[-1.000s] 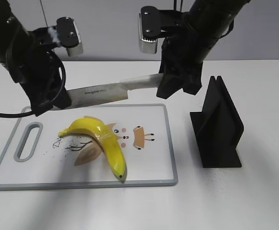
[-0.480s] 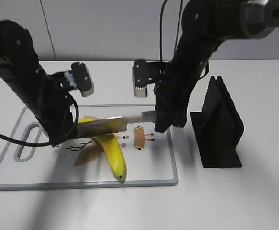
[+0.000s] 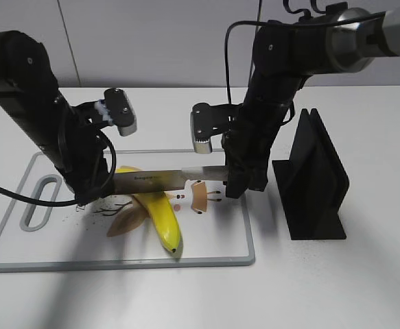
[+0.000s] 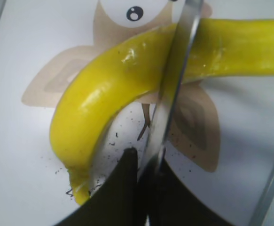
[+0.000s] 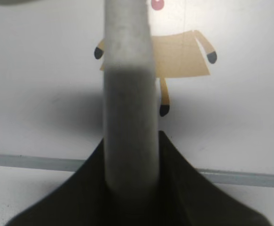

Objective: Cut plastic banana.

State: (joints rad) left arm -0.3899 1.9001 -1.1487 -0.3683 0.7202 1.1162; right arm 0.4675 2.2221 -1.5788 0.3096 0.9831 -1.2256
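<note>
We see a glossy yellow plastic banana point(image 4: 127, 75), a shiny metal knife blade point(image 3: 155, 180) with a matt pale handle point(image 5: 127, 108), a smooth board point(image 3: 117, 253) and a matt black stand point(image 3: 316, 185).

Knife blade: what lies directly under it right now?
The knife blade crosses the banana, which lies on the cutting board over a printed cartoon. Whether the edge has entered the banana is hidden by the blade itself.
</note>
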